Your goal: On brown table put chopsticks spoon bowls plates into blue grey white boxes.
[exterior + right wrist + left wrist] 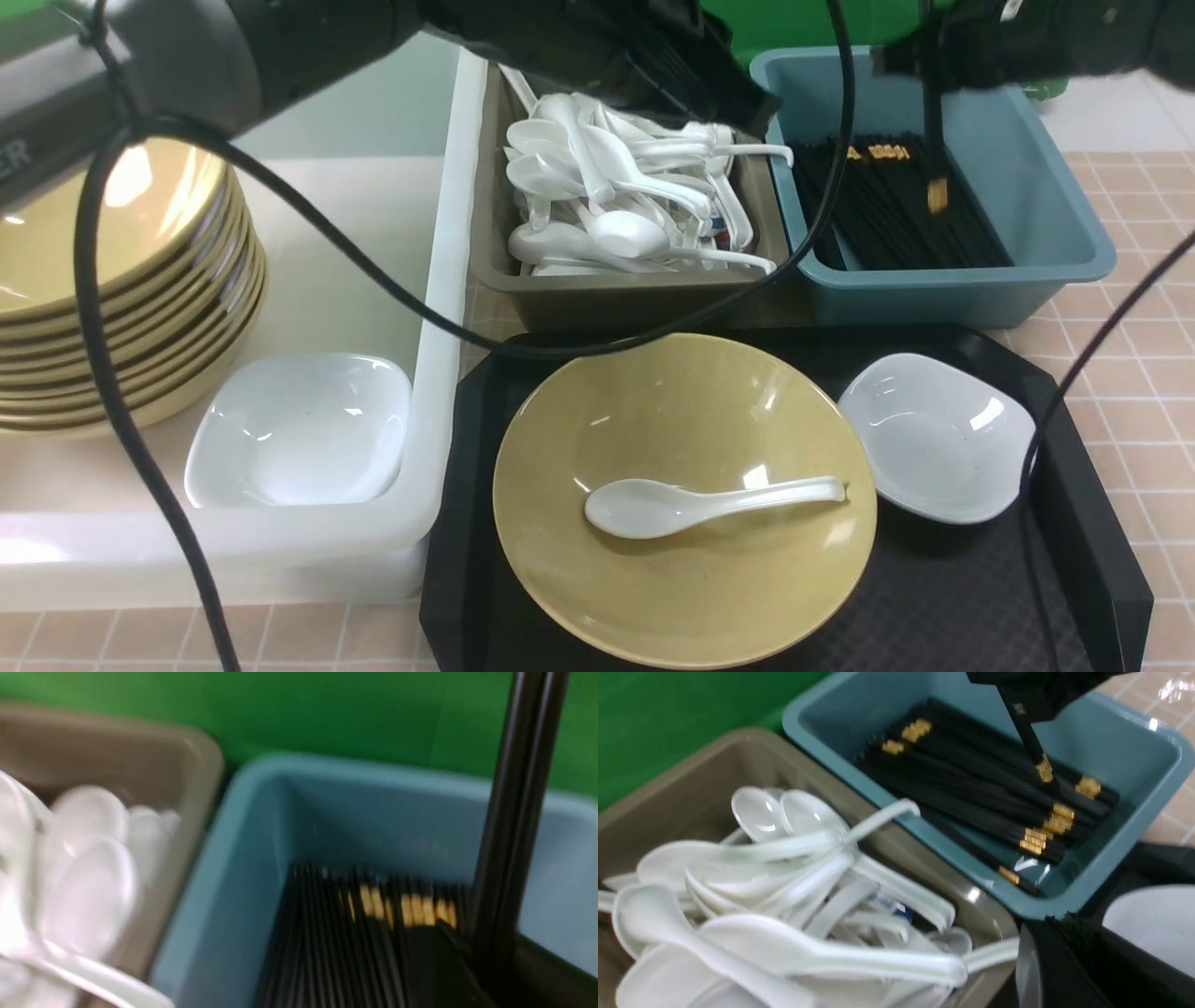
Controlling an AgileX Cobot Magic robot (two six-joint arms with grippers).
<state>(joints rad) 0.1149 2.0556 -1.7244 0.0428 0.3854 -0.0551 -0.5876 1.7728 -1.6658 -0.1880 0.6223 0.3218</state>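
Front view, one spoon [709, 501] in one bowl [691, 597], right gripper [929, 70] clamped on chopsticks [936, 149], left gripper [752, 107] together.

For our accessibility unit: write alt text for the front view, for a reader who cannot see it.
The right tool dangles black chopsticks over the blue box holding many more. Beside it, a grey box holds white spoons; in front, a black tray carries a yellow bowl with a spoon and a white plate.

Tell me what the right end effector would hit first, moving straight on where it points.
Probably the black chopstick pile in the teal-blue box; the chopstick hanging from the right end effector would touch first.
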